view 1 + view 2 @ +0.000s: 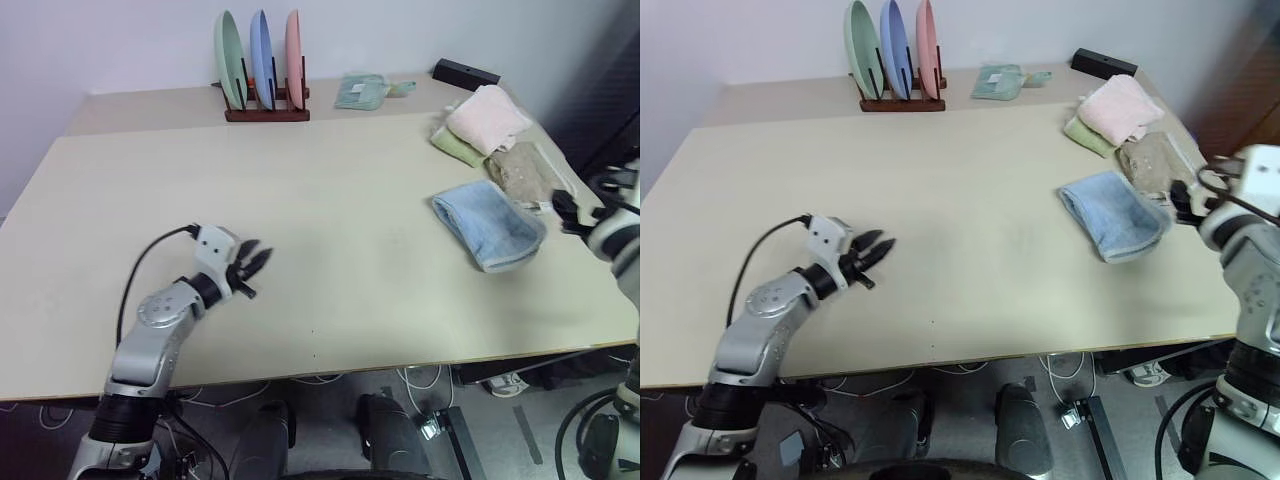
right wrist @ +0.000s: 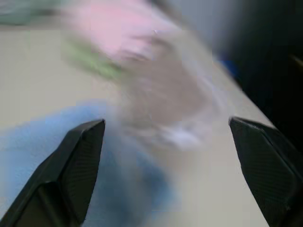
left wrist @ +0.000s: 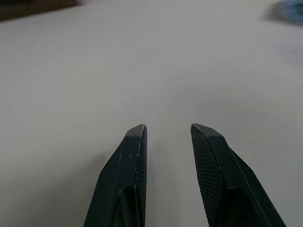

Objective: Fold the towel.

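The towel (image 1: 489, 224) lies folded at the table's (image 1: 330, 240) three o'clock, untouched. At eight o'clock the left gripper (image 1: 250, 264) is held slightly parted, empty; at three o'clock the right gripper (image 2: 165, 137) is spread wide, empty. The fold could be dragged open if snagged by its near finger. A plate rack (image 1: 262, 65) is seen at twelve o'clock against the white wall (image 1: 120, 40).
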You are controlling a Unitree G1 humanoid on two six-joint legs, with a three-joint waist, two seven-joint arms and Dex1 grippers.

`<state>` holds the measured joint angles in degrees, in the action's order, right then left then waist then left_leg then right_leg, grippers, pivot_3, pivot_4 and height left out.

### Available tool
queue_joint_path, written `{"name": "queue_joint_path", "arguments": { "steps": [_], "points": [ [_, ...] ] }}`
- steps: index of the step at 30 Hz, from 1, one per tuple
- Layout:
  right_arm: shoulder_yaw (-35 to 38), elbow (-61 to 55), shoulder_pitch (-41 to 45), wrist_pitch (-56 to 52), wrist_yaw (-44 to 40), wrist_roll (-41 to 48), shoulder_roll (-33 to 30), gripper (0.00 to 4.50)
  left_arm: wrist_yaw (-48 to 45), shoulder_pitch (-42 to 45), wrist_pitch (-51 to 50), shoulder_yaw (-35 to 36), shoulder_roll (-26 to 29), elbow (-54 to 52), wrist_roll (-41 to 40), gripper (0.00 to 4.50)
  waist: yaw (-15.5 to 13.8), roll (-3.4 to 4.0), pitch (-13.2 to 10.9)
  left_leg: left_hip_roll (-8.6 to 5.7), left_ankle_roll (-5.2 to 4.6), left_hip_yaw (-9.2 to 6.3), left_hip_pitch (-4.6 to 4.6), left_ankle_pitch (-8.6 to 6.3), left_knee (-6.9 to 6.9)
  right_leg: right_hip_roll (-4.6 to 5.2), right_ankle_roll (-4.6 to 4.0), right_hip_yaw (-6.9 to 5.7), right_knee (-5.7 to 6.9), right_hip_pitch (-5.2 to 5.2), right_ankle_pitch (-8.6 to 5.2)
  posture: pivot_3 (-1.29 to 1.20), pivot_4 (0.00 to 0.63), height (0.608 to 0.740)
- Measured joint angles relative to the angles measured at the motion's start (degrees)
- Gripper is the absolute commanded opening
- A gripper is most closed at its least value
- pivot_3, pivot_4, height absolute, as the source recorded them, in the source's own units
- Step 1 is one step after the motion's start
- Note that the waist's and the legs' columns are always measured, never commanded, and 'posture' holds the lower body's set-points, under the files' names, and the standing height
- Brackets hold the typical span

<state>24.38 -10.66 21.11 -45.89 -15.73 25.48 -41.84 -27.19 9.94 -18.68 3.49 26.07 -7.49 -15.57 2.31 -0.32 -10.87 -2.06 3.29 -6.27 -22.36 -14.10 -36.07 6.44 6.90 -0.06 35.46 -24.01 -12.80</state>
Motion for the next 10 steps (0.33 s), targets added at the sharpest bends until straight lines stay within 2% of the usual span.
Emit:
{"name": "queue_joint_path", "arguments": {
  "steps": [5,10],
  "points": [
    [-15.01,0.17,2.63,10.81,-17.54,-0.49,0.38,4.24,1.28,-3.07,3.26,5.29,2.33,0.27,1.33,1.45,0.07,-0.06,-0.04,-0.02,-0.02,0.00,-0.07,-0.02,-0.04,0.03,0.04,0.01,-0.11,0.00,-0.01,0.00,0.150,0.740],
    [-18.99,5.33,6.20,15.10,-24.67,-0.81,1.51,4.24,1.61,-7.83,3.22,7.40,2.54,-2.81,1.31,1.45,-1.48,-0.18,-0.08,-0.06,-0.02,-0.02,-0.10,-0.02,-0.09,0.06,0.02,0.00,-0.14,0.02,-0.01,0.00,0.150,0.740]
  ]
}}
